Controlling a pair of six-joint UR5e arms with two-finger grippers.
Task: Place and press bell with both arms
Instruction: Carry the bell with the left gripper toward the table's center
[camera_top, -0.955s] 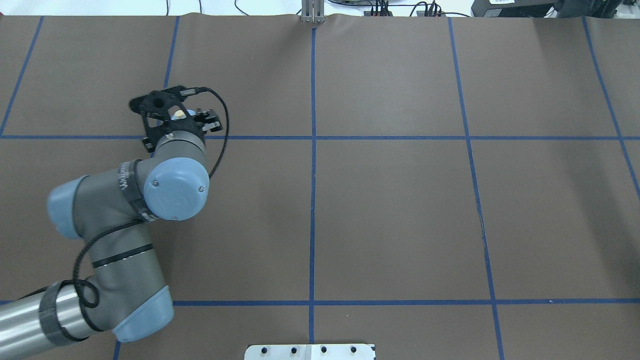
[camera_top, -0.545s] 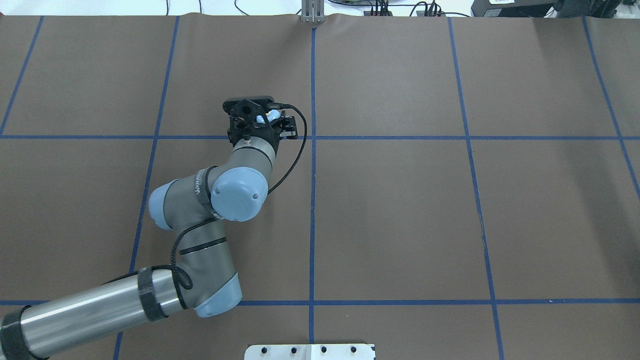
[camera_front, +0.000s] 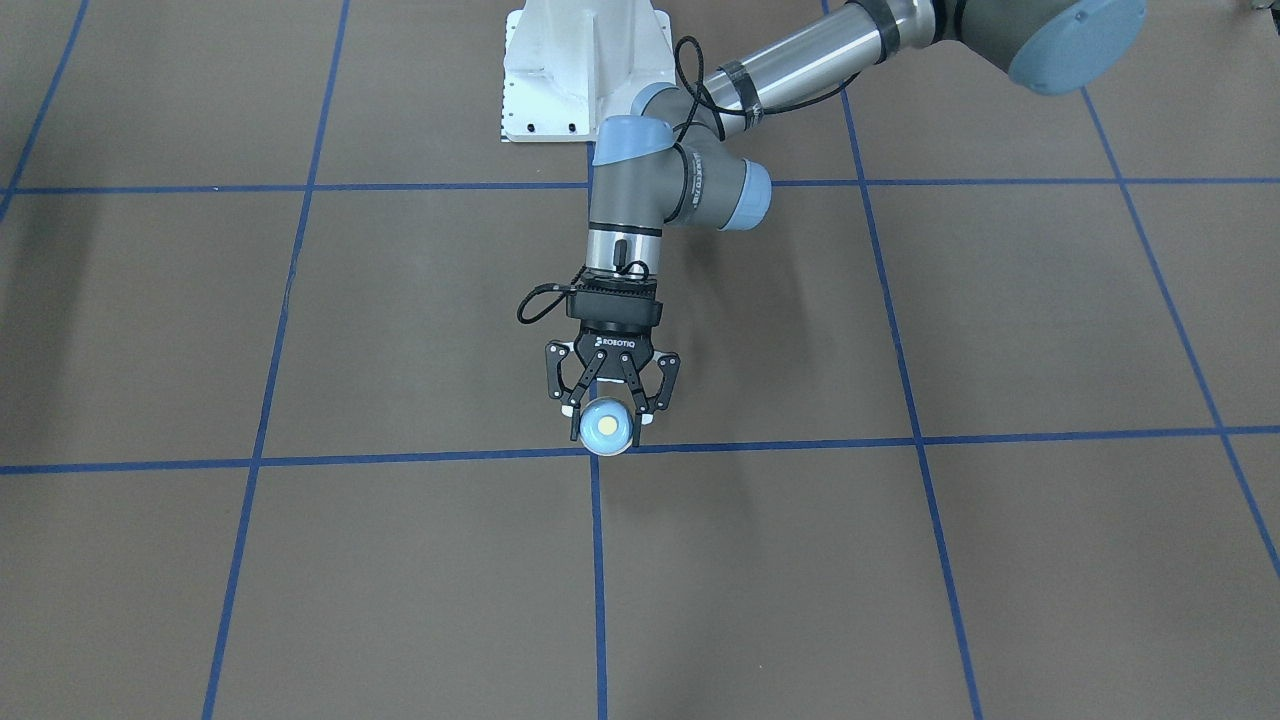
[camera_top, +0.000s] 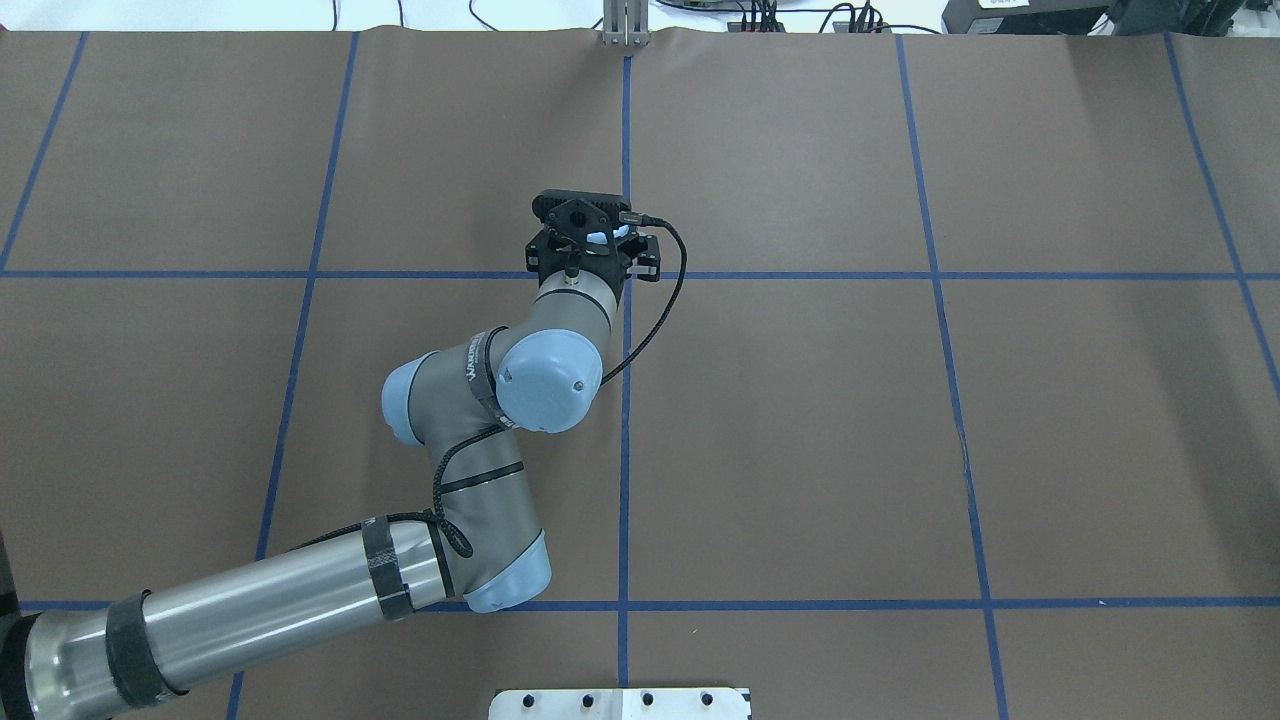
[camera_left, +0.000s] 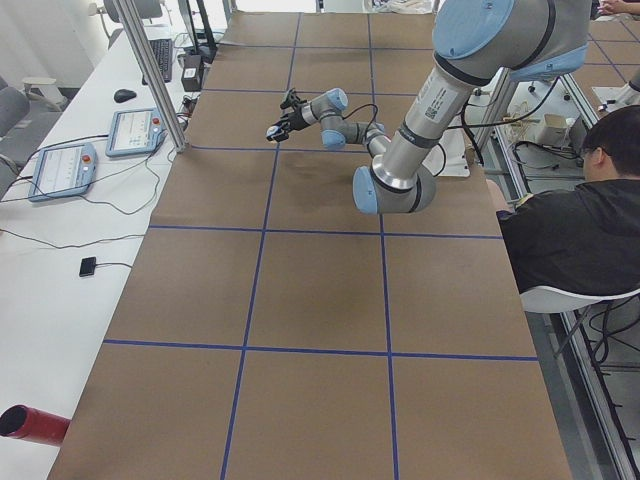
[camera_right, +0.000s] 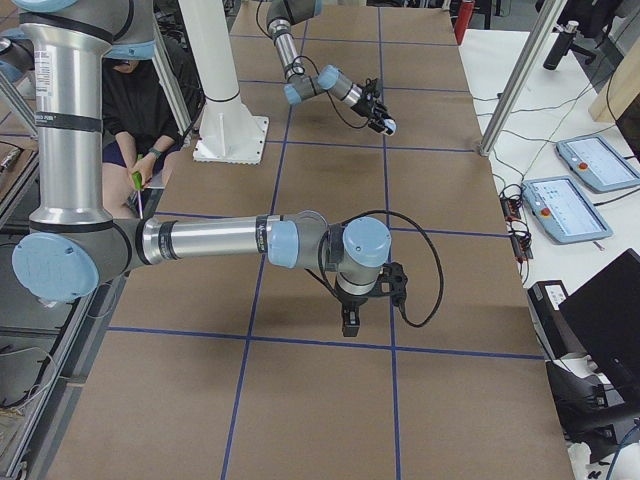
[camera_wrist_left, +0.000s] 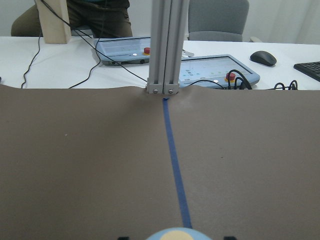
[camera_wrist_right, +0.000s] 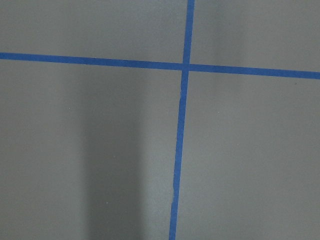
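Note:
The light-blue bell (camera_front: 605, 427) with its cream button is held between the fingers of my left gripper (camera_front: 607, 416), right by the crossing of the blue tape lines at the table's middle. I cannot tell if it touches the table. In the overhead view only a bit of the bell (camera_top: 598, 238) shows under the left gripper (camera_top: 592, 236). Its top edge shows in the left wrist view (camera_wrist_left: 175, 234). My right gripper (camera_right: 346, 322) shows only in the exterior right view, pointing down above the table; it is open.
The white pedestal (camera_front: 585, 70) stands at the robot's side. An aluminium post (camera_wrist_left: 162, 45) stands at the far table edge, with control panels (camera_wrist_left: 220, 72) behind it. A seated person (camera_left: 570, 220) is beside the table. A red cylinder (camera_left: 30, 425) lies at one corner.
My left arm has swung to the right with the bell in its gripper, from the left grid cell to the centre tape line.

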